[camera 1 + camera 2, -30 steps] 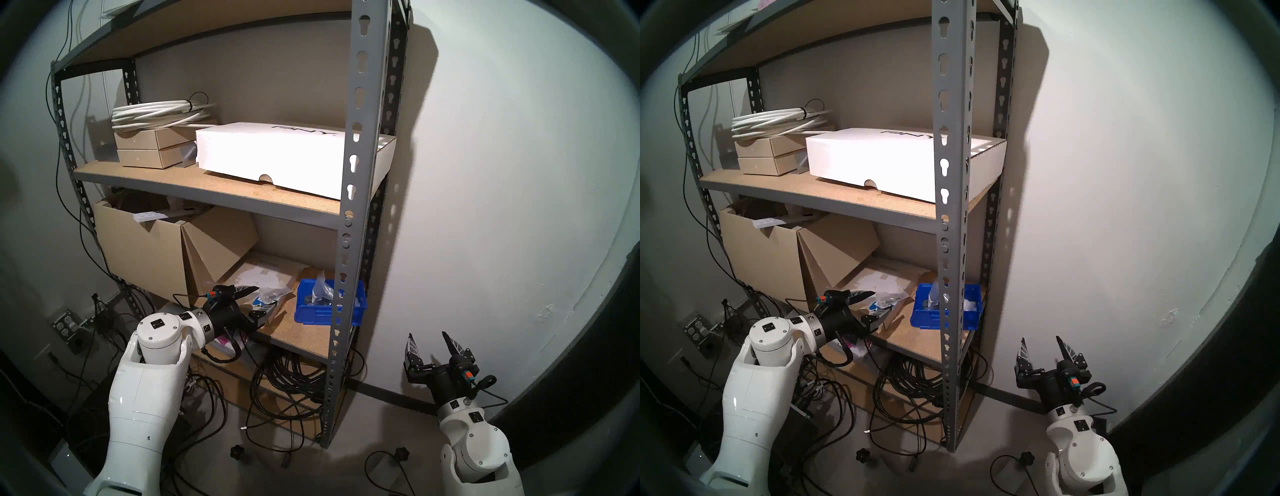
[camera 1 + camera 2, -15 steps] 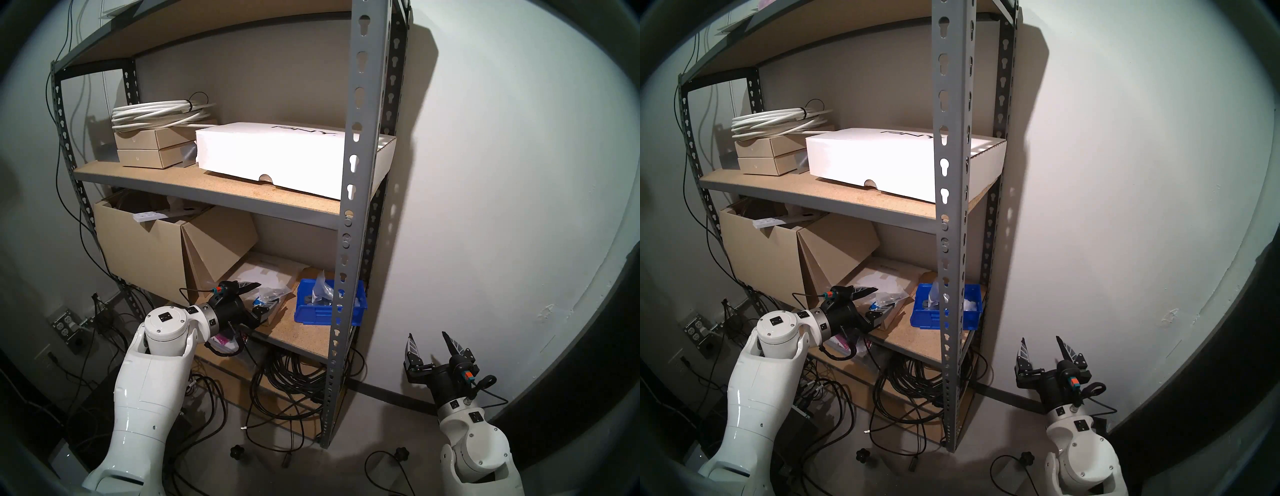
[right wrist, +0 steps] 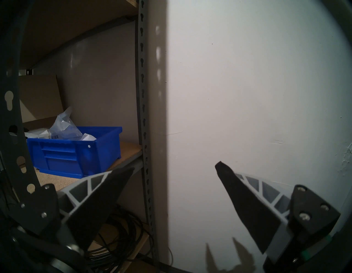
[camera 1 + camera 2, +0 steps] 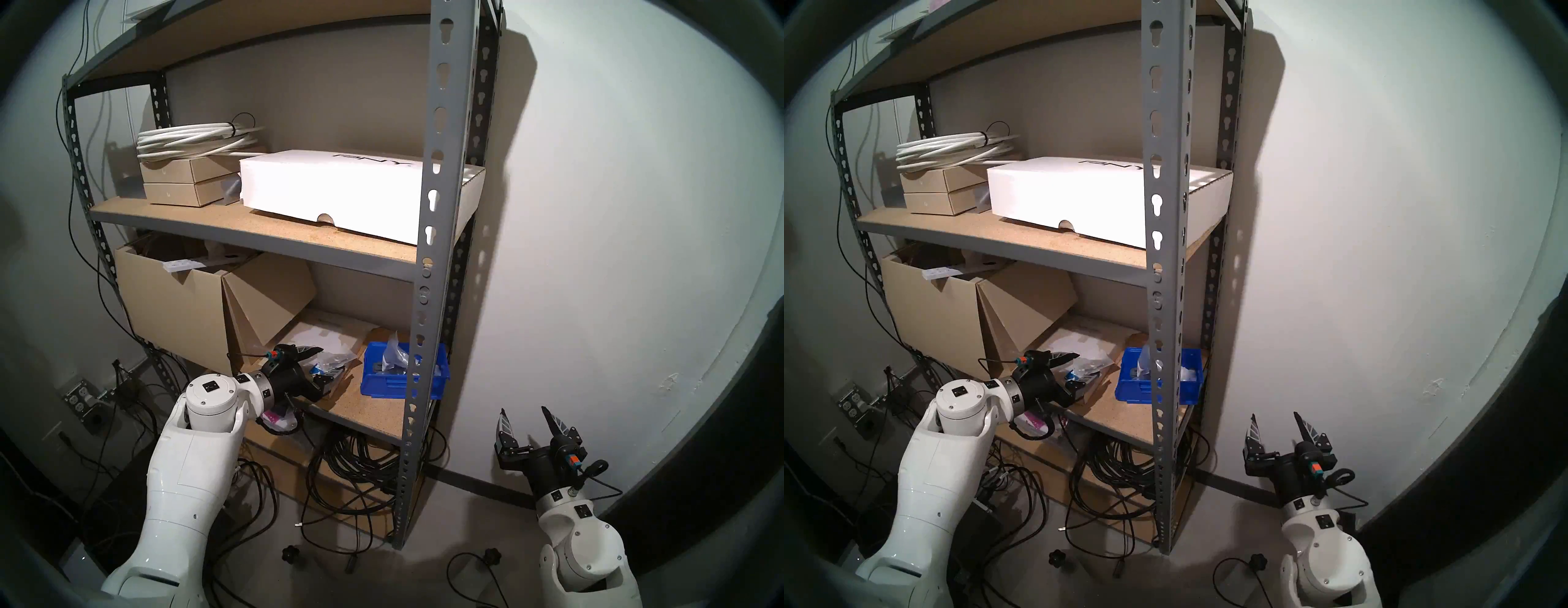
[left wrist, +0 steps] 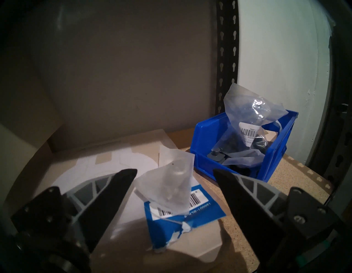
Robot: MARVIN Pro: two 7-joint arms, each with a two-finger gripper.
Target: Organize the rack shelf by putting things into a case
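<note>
Plastic bag (image 5: 167, 187) is lying on a flat cardboard box (image 5: 194, 240) on the rack shelf (image 4: 369, 414), between the left gripper (image 5: 175, 172)'s wide-spread fingers, untouched. At its two o'clock, the blue bin (image 5: 274, 152) is holding another bag (image 5: 247, 122). Right gripper (image 4: 528, 418) is hanging open beside the rack.

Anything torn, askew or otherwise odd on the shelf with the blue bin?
Yes. The blue label on the flat box is torn, its lower edge ragged and peeling. One clear bag lies loose on that box, outside the blue bin, between the open left gripper fingers. Another bag pokes above the bin's rim.
</note>
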